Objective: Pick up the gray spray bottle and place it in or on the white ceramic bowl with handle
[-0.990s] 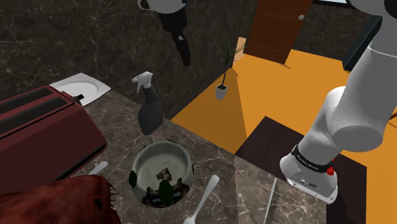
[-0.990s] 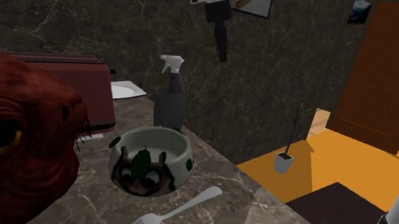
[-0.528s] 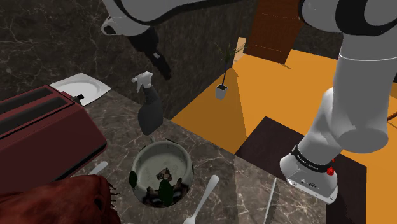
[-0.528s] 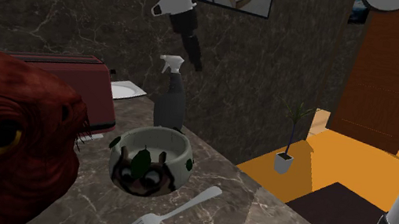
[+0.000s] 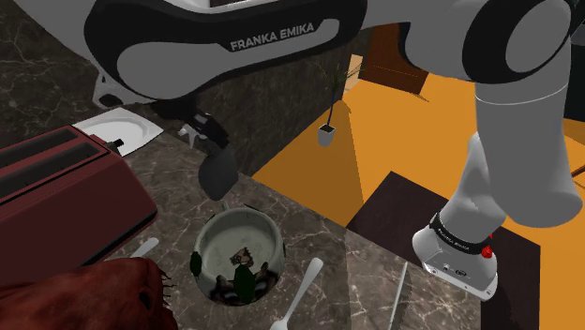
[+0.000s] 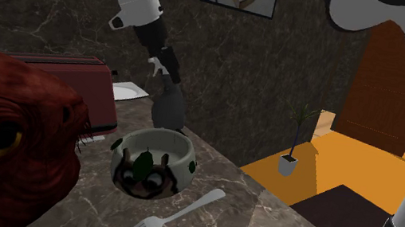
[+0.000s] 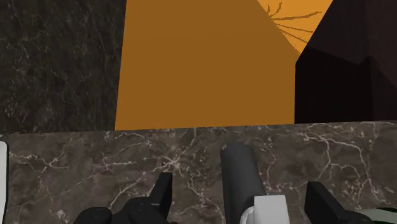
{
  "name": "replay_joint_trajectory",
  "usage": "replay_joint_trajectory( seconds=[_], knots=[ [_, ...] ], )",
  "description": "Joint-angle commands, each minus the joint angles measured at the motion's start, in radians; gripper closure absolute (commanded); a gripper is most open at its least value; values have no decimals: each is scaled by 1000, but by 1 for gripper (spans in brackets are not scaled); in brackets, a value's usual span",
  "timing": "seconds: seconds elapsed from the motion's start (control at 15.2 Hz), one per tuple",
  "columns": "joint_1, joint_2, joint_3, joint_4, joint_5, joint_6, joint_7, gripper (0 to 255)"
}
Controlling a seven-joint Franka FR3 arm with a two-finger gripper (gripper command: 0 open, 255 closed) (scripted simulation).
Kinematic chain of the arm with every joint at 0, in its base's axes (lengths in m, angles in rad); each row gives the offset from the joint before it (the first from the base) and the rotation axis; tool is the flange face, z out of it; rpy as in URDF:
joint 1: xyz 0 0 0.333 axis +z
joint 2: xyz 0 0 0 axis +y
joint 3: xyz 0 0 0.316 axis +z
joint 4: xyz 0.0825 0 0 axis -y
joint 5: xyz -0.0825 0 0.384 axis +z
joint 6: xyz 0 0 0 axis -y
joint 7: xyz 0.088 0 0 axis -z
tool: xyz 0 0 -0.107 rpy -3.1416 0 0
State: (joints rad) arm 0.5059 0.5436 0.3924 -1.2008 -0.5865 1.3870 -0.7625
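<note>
The spray bottle (image 5: 218, 174) has a dark grey body and a white trigger head; it stands tilted on the marble counter just behind the bowl. The pale bowl (image 5: 239, 251), with green and dark markings, sits nearer the counter's front. My black gripper (image 5: 214, 134) has come down at the bottle's head. In the second exterior view the gripper (image 6: 170, 75) covers the top of the bottle (image 6: 167, 110), above the bowl (image 6: 153, 161). In the wrist view the gripper (image 7: 242, 198) is open, and the bottle (image 7: 240, 175) lies between the fingers with a gap on each side.
A dark red toaster (image 5: 56, 183) stands at the shoulder view's left, with a white plate (image 5: 117, 131) behind it. A fork (image 5: 300, 292) lies beside the bowl. A red-brown furry toy (image 6: 5, 135) looms close in the second exterior view. Beyond the counter edge is orange floor with a potted plant (image 5: 327, 129).
The arm has swung down and toward the shoulder view's left, bringing the gripper from high above to the bottle's head. The bottle has tilted; the bowl has not moved.
</note>
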Motion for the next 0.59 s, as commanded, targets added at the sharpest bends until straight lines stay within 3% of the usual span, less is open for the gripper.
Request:
replay_joint_trajectory(
  seconds=[0.0, 0.53],
  knots=[
    [39, 76, 5, 30, -33, -17, -46, 0],
    [-6, 32, -4, -127, -23, 97, -27, 0]
  ],
)
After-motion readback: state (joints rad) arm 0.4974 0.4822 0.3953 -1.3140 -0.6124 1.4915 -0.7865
